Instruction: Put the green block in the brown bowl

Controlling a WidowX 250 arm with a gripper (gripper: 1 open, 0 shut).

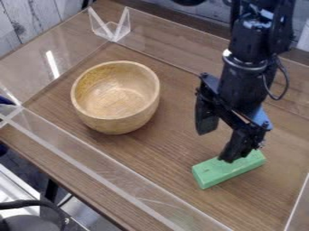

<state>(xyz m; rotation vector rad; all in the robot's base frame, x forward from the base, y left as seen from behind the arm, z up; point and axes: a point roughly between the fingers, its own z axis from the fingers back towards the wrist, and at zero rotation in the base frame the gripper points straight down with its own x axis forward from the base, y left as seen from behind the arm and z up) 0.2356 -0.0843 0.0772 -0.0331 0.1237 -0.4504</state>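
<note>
The green block [222, 170] lies flat on the wooden table at the lower right, its long side running diagonally. My gripper [225, 129] hangs pointing down right above the block's upper end, open, with nothing between its black fingers [207, 117]. The far end of the block is partly hidden behind the right finger. I cannot tell whether the fingertips touch the block. The brown bowl [116, 95] stands upright and empty to the left of the gripper, well apart from it.
Clear acrylic walls [72, 149] ring the wooden table [145, 153]. A small clear bracket [110, 24] stands at the back edge.
</note>
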